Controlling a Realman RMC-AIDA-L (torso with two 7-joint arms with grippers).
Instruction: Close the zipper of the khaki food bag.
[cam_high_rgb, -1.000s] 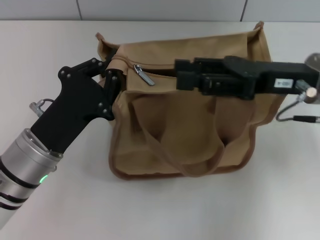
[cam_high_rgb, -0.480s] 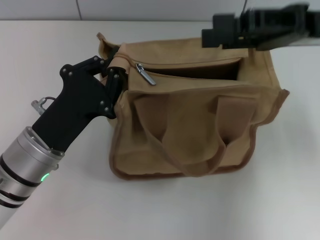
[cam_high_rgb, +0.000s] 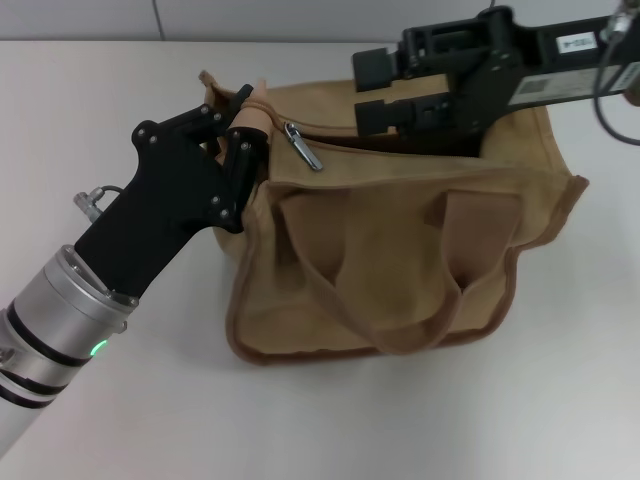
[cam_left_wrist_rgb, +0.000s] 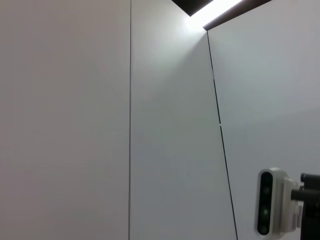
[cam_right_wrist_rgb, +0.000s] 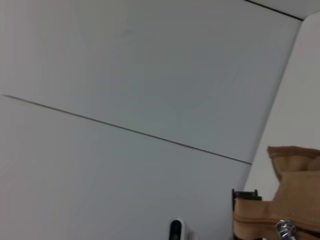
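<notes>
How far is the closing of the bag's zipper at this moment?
Done: the left gripper pinches the khaki food bag at its left top corner. In hand: the right gripper hovers open over the gap. Left: the zipper slider sits at the left end, mouth unclosed.

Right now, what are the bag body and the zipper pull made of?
The khaki food bag: looks like matte woven canvas, soft folds, darker brown piping. Zipper pull: appears to be metal, silvery with a slight sheen. The left gripper grips the bag's corner.
</notes>
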